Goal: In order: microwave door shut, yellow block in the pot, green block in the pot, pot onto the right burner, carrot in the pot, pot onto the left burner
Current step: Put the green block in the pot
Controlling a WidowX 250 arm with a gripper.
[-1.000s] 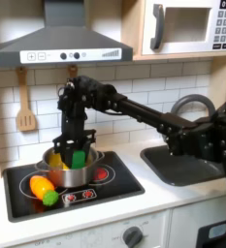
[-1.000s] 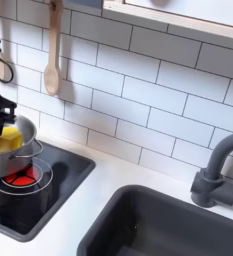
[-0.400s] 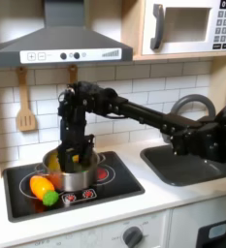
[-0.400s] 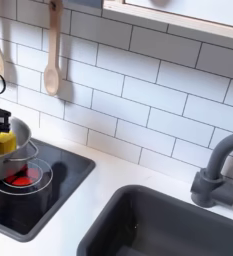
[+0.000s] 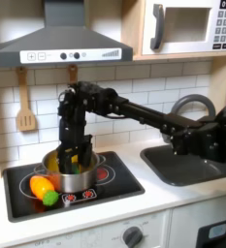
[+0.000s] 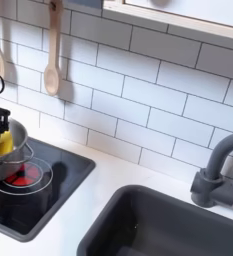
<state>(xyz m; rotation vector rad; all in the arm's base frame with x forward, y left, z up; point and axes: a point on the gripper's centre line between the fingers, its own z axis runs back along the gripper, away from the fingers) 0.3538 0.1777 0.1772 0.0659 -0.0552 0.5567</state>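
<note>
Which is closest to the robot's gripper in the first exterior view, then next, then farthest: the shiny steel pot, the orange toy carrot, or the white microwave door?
1. Shiny steel pot: gripper reaches inside it.
2. Orange toy carrot: beside the pot, the first exterior view's left.
3. White microwave door: high, upper right.

White countertop (image 5: 158,194) runs across the lower part of both exterior views, a bare strip at its front edge. Black stovetop (image 5: 119,184) set into it, lower left in the first exterior view, with red burner rings; right-hand ring (image 5: 102,174) partly visible. Steel pot (image 5: 74,174) sits on the stovetop toward its left half; its rim (image 6: 10,150) is at the far left edge in the second exterior view. Carrot (image 5: 41,187) lies on the stovetop just left of and in front of the pot, green end toward the front. Dark sink basin (image 6: 178,225) sunk in the counter, lower right in both exterior views, grey faucet (image 6: 216,170) at its back edge
</note>
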